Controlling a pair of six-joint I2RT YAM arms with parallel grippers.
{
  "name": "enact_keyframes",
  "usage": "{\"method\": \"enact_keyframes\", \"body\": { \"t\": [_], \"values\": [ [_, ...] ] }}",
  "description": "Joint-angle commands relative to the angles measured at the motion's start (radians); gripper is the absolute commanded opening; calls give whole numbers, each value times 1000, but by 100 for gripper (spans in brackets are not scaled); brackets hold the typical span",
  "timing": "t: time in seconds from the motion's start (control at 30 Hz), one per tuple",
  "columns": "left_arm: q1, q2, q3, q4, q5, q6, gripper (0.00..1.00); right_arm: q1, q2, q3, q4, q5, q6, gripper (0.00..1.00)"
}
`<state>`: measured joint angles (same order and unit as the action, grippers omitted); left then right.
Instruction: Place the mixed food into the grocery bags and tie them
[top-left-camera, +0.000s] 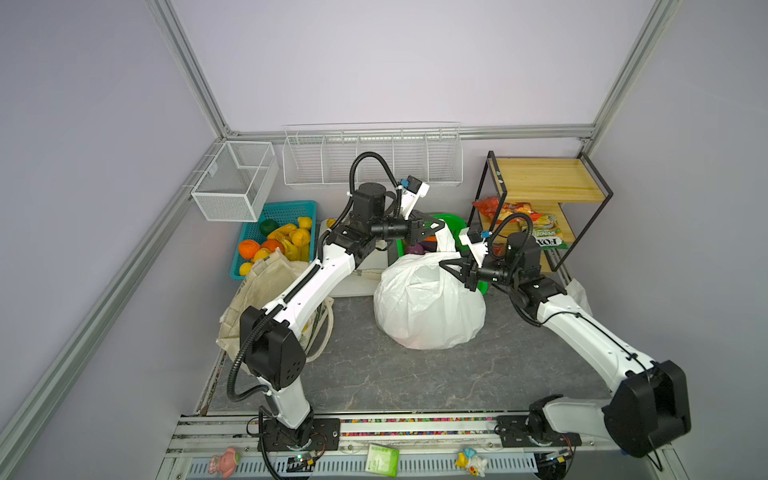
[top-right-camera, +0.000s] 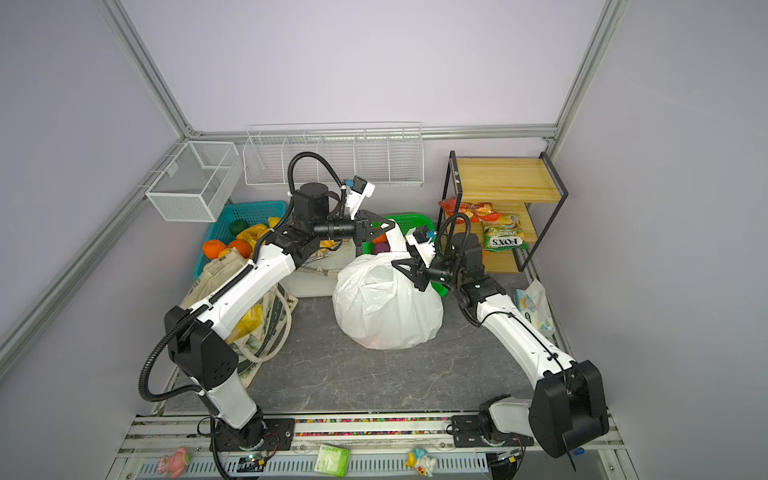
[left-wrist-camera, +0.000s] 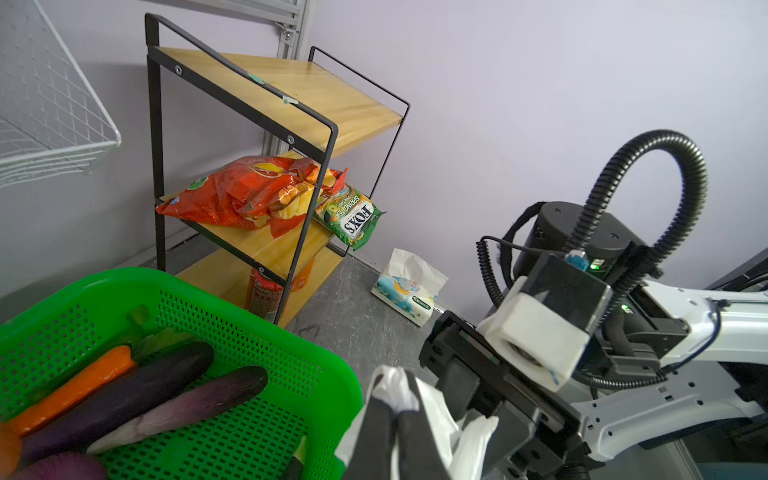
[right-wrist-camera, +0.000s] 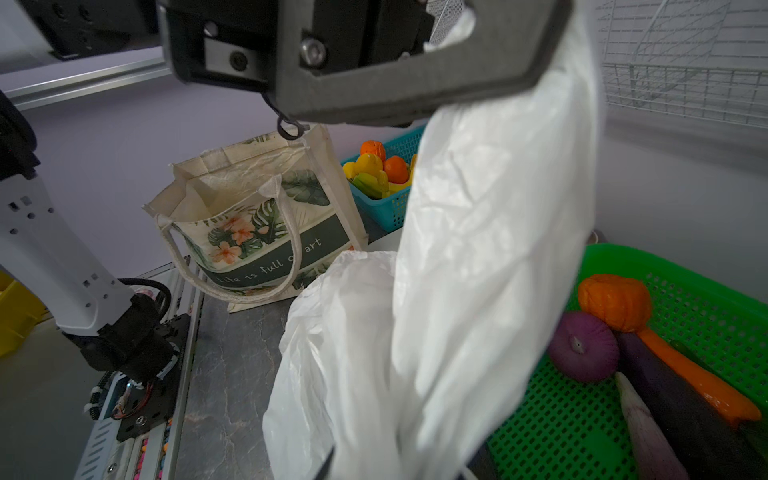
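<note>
Handle (right-wrist-camera: 490, 232) of thin, slippery, easily torn plastic is pinched in the closed left gripper (top-left-camera: 438, 226). It runs taut from the bag's neck up over the basket (left-wrist-camera: 266, 316). The bag (top-left-camera: 428, 307), soft and bulging, sits against the basket's near side, mouth up. The right gripper (top-left-camera: 449, 266) rests at the neck, and its grip is unclear. Bunched handles look like the safest place to hold.

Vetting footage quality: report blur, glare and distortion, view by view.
Both top views: evenly lit, sharp, frame posts splay outward. Left wrist view: shelf sharp, glare on the red packet, plastic bag soft at the edge. Right wrist view: plastic bag blurred up close, tote print crisp.
</note>
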<state>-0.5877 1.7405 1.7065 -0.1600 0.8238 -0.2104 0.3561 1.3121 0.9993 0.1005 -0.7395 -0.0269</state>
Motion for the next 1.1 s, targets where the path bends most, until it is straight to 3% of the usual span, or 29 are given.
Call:
{"method": "enact_keyframes", "body": {
  "t": [0.0, 0.73, 0.93, 1.07],
  "values": [
    [0, -50, -31, 71, -22, -15, 0, 6, -22, -31, -21, 63, 23, 17],
    [5, -111, -127, 120, -97, 8, 0, -1, -3, -36, -24, 84, 61, 24],
    [5, -145, -199, 181, -98, 13, 0, -2, 14, -14, -32, 89, 101, 14],
    [-1, -220, -336, 259, -124, 55, 0, -6, 29, 17, -56, 121, 184, 7]
  ]
}}
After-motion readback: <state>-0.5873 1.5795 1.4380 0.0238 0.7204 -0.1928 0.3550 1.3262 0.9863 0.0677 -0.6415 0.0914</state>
